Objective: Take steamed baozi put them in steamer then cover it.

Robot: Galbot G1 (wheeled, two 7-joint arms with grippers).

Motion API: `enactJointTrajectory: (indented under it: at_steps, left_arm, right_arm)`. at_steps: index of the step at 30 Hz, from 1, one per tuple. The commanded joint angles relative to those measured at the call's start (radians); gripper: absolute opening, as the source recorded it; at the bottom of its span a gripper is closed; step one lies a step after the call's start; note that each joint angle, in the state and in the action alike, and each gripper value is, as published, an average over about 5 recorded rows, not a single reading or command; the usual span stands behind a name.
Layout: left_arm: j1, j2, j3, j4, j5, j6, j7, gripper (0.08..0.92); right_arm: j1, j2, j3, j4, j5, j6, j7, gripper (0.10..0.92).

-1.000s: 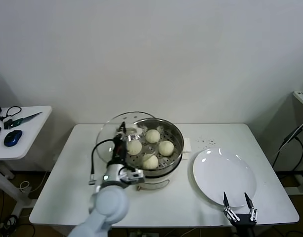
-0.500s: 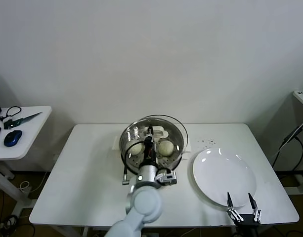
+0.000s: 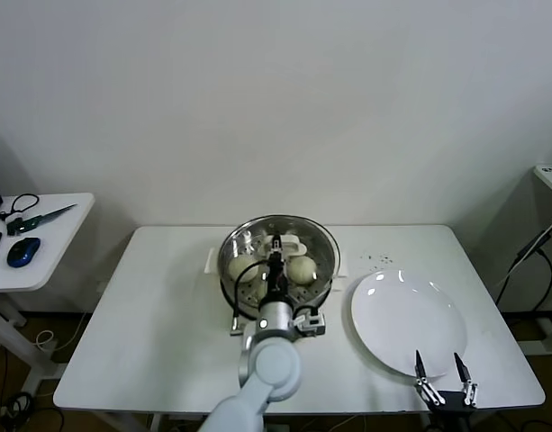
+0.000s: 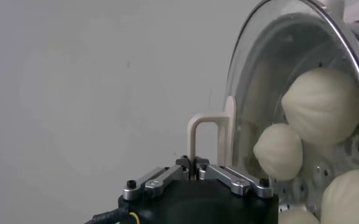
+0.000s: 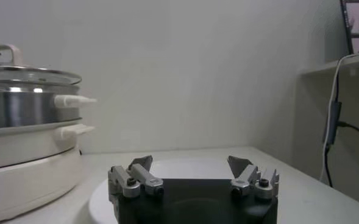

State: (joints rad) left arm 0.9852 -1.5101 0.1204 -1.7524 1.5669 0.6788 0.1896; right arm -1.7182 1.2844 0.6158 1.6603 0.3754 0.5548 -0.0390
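Left gripper [image 4: 197, 172] pinches cover [image 3: 277, 247] handle over steamer [image 3: 257, 310]; right gripper [image 3: 443, 385] spread, idle near plate [image 3: 406, 317].

A plain white wall [image 3: 285, 99] stands behind a white table [image 3: 122, 333]. To its left sits a smaller white side table [image 3: 50, 243] (a blue mouse [image 3: 22, 252] lies there), with cables [image 3: 14, 400] on the floor below.
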Motion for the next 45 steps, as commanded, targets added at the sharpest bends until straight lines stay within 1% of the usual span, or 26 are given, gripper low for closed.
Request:
enactJointTrajectory:
  at_steps: [1, 8, 19, 21, 24, 28, 32, 35, 41, 45]
  left_arm:
    - [-0.004, 0.002, 0.000, 0.029, 0.012, 0.004, -0.003, 0.133]
    - [-0.011, 0.026, -0.018, 0.038, 0.002, 0.000, -0.014, 0.133]
    - [-0.002, 0.023, -0.015, 0.027, -0.021, -0.004, -0.008, 0.134]
    - [0.000, 0.025, -0.011, 0.021, -0.035, -0.002, -0.005, 0.149]
    - [0.002, 0.028, -0.003, 0.010, -0.066, 0.009, -0.003, 0.216]
    - [0.002, 0.035, 0.001, -0.008, -0.090, 0.016, -0.002, 0.328]
    - [0.002, 0.065, 0.005, -0.056, -0.126, 0.023, -0.002, 0.450]
    - [0.008, 0.117, 0.019, -0.131, -0.190, 0.034, -0.008, 0.536]
    - [0.063, 0.253, 0.031, -0.311, -0.395, 0.049, -0.053, 0.710]
    - [0.118, 0.321, -0.002, -0.422, -0.632, 0.005, -0.132, 0.800]
  right_arm:
    - [-0.001, 0.000, -0.002, 0.000, 0.000, 0.000, -0.004, 0.823]
    - [-0.003, 0.004, -0.002, 0.001, -0.002, 0.000, -0.007, 0.823]
    - [0.003, 0.014, 0.000, 0.005, -0.012, 0.000, -0.006, 0.823]
    - [0.004, 0.017, 0.001, 0.007, -0.017, 0.001, -0.005, 0.823]
    - [0.004, 0.019, 0.002, 0.011, -0.023, -0.001, -0.005, 0.823]
    - [0.000, 0.016, 0.003, 0.020, -0.024, -0.016, -0.005, 0.823]
    - [-0.003, 0.012, 0.003, 0.033, -0.020, -0.048, 0.003, 0.823]
    - [-0.003, 0.013, 0.003, 0.044, -0.015, -0.076, 0.024, 0.823]
    - [0.006, 0.016, 0.000, 0.058, -0.046, -0.098, 0.049, 0.823]
    - [0.016, 0.014, 0.001, 0.069, -0.067, -0.110, 0.050, 0.823]
